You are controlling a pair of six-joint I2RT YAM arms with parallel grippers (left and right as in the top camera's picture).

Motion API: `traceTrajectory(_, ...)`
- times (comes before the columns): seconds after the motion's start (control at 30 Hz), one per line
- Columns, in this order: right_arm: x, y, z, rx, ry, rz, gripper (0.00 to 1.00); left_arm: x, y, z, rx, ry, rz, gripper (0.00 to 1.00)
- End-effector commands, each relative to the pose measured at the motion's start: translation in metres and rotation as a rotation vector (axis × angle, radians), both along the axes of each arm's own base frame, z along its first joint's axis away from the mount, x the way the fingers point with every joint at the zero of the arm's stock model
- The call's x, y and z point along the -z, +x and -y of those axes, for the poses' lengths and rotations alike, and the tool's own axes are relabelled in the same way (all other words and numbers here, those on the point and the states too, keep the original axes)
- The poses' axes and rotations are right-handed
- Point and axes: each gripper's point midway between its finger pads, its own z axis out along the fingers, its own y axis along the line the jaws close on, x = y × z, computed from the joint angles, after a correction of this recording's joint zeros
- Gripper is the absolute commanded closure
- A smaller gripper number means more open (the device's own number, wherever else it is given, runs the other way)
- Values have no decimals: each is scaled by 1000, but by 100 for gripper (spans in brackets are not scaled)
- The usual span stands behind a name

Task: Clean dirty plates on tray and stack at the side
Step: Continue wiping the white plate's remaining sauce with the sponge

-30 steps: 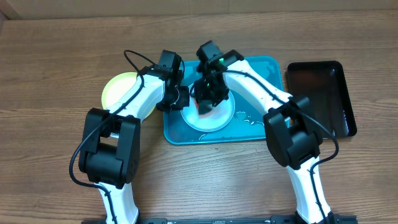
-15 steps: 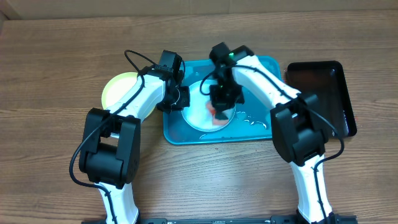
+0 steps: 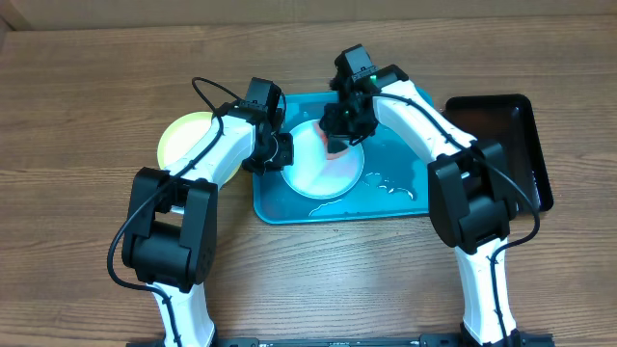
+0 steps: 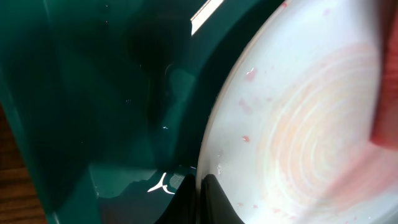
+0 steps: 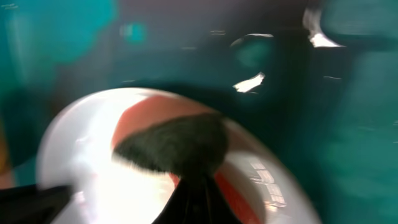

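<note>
A pale white plate [image 3: 323, 175] with faint pink smears lies on the turquoise tray [image 3: 405, 106]. My left gripper [image 3: 281, 154] is shut on its left rim; in the left wrist view the rim runs between the dark fingertips [image 4: 214, 202] and the plate [image 4: 311, 124] shows pink rings. My right gripper [image 3: 340, 133] is shut on a red sponge [image 3: 335, 149] pressed on the plate's far part. The right wrist view is blurred: the sponge [image 5: 171, 146], dark on one face, rests on the plate [image 5: 81, 155]. A light-green plate [image 3: 188, 135] lies on the table left of the tray.
A black tray [image 3: 496, 145] stands right of the turquoise one. Water drops [image 3: 390, 183] lie on the tray floor right of the plate. Both arms cross over the tray's far half.
The right gripper has swept the sponge across the plate, from its middle to the near right and now to the far side. The left gripper has kept its hold.
</note>
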Motion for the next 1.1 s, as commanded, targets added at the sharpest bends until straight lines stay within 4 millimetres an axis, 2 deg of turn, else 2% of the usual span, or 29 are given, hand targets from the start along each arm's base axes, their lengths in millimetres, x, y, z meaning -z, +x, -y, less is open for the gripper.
traceTrajectory(0.0, -16, -16, -32, -78, 103, -18, 96, 4, -2, 2, 18, 9, -10, 96)
traceTrajectory(0.27, -12, -69, -39, -147, 81, -194, 96, 4, -1, 2, 18, 9, -9, 96)
traceTrajectory(0.37, -12, -81, -34, -165, 64, -239, 96, 4, -1, 2, 18, 9, -9, 96)
traceTrajectory(0.47, -12, -84, -32, -178, 58, -247, 96, 4, -1, 2, 18, 9, -9, 96)
traceTrajectory(0.6, -16, -75, -46, -190, 124, -203, 96, 4, -1, 2, 18, 8, -7, 96)
traceTrajectory(0.77, -17, -42, -55, -66, 137, -109, 96, 4, -2, 2, 18, 9, -10, 96)
traceTrajectory(0.9, -14, -20, -47, 47, 77, -43, 96, 4, -3, 1, 18, 11, -15, 96)
traceTrajectory(1.07, -7, -1, -16, 144, -49, 18, 96, 4, -3, 1, 18, 11, -15, 96)
